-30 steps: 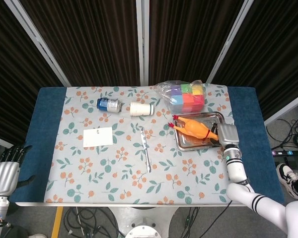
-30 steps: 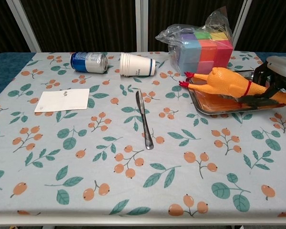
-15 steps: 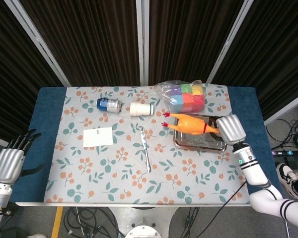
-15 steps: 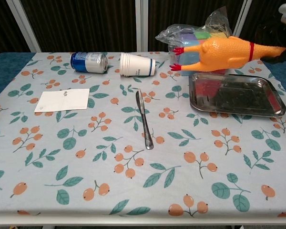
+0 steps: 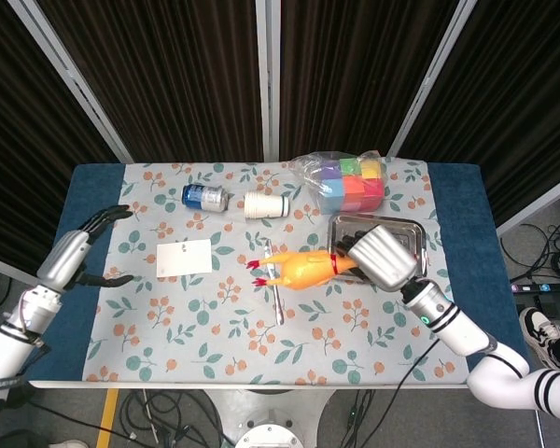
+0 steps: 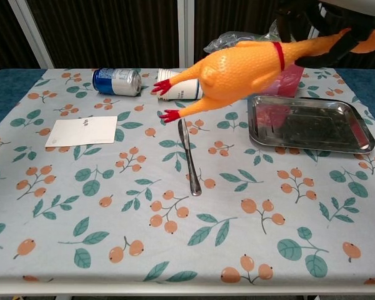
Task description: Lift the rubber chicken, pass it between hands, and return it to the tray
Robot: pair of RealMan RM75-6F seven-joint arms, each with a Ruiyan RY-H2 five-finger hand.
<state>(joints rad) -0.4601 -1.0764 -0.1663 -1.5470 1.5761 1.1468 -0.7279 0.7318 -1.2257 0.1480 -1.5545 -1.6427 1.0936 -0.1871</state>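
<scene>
My right hand (image 5: 381,258) holds the orange rubber chicken (image 5: 299,271) by its neck, high above the middle of the table, red feet pointing left. In the chest view the rubber chicken (image 6: 237,70) hangs large in the air, with dark fingers of my right hand (image 6: 312,22) at the top edge. The metal tray (image 6: 309,124) lies empty at the right; in the head view the tray (image 5: 399,230) is partly hidden behind my right hand. My left hand (image 5: 75,252) hovers over the table's left edge, fingers spread, holding nothing.
A knife (image 6: 189,158) lies in the middle under the chicken. A white card (image 6: 82,131) is at the left. A blue can (image 6: 116,81) and a stack of paper cups (image 6: 180,84) lie on their sides at the back. A bag of coloured blocks (image 5: 347,179) stands behind the tray.
My right hand lifted the chicken out of the tray and carried it left over the table's middle. My left hand rose from beside the table and moved inward.
</scene>
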